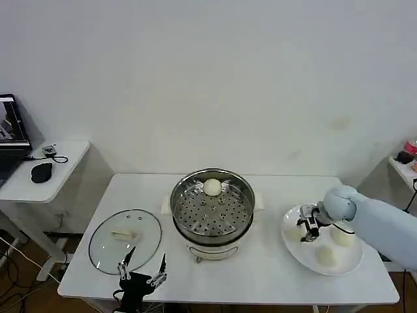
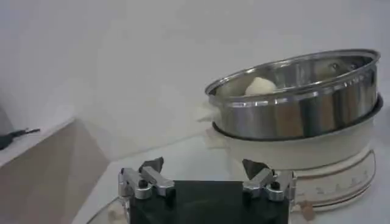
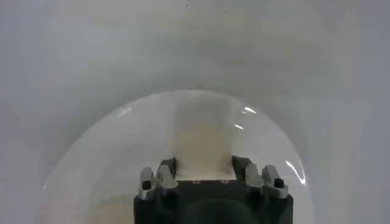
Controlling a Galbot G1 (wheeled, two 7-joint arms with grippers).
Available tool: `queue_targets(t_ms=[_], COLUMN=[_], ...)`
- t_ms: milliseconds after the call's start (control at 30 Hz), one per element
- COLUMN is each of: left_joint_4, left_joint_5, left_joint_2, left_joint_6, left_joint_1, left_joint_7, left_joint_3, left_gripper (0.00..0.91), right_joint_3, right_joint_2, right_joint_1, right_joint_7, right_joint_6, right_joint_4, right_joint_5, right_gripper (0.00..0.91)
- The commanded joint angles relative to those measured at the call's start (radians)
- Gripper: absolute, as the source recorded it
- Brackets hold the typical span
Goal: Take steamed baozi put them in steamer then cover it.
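The steamer [image 1: 212, 212] stands at the table's middle, with one steamed baozi [image 1: 212, 187] on the far side of its perforated tray; the left wrist view has the steamer [image 2: 298, 103] and that bun [image 2: 261, 86] too. On the white plate [image 1: 300, 253] at the right lie two more buns [image 1: 343, 235] [image 1: 326, 255]. My right gripper [image 1: 305, 229] is low over the plate's left part. In the right wrist view its fingers [image 3: 204, 161] are shut on a steamed baozi [image 3: 203, 137] above the plate [image 3: 109, 158]. My left gripper [image 1: 142, 270] waits open at the front edge, with nothing in it [image 2: 204, 165].
The clear glass lid [image 1: 125, 240] lies flat on the table left of the steamer, just behind my left gripper. A small side table [image 1: 39, 171] with a mouse and a laptop stands beyond the table's left end. A shelf [image 1: 405, 166] sits at the far right.
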Motion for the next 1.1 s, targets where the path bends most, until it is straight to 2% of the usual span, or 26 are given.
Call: queue_targets(t_ms=[33, 200, 267, 333, 400, 500, 800, 967, 1100], left_joint_4=[-0.001, 0.008, 0.009, 0.005, 0.001, -0.007, -0.020, 0.018, 0.040], left_joint_5=[-0.001, -0.011, -0.020, -0.038, -0.060, -0.095, -0.234, -0.430, -0.465], left_joint_2=[0.001, 0.007, 0.008, 0.008, 0.005, 0.001, -0.024, 0.009, 0.045], left_joint_6=[-0.001, -0.003, -0.004, -0.004, -0.003, 0.000, 0.022, 0.015, -0.002], left_joint_1=[0.000, -0.004, -0.005, -0.007, -0.008, -0.009, -0.024, -0.041, -0.039], left_joint_7=[0.000, -0.001, -0.002, -0.007, -0.013, -0.026, -0.040, -0.021, 0.016], left_joint_3=[-0.001, -0.009, -0.015, -0.023, -0.033, -0.051, -0.077, -0.143, -0.179], left_gripper=[0.907, 0.907, 0.907, 0.907, 0.907, 0.907, 0.907, 0.907, 0.907], right_joint_3=[-0.027, -0.103, -0.174, -0.240, -0.264, -0.310, -0.348, -0.351, -0.344], right_joint_2=[-0.031, -0.061, -0.054, -0.028, -0.005, 0.074, 0.269, 0.358, 0.417], right_joint_1=[0.127, 0.318, 0.432, 0.566, 0.616, 0.712, 0.697, 0.643, 0.606], right_joint_7=[-0.005, -0.011, -0.013, -0.011, -0.009, 0.011, 0.092, 0.131, 0.154], right_joint_6=[-0.002, -0.011, -0.018, -0.030, -0.041, -0.083, -0.242, -0.281, -0.292], right_joint_4=[0.041, 0.095, 0.121, 0.152, 0.170, 0.219, 0.299, 0.265, 0.224], right_joint_5=[0.040, 0.119, 0.156, 0.209, 0.240, 0.337, 0.548, 0.602, 0.616], right_gripper=[0.615, 0.615, 0.615, 0.615, 0.615, 0.625, 0.625, 0.625, 0.635])
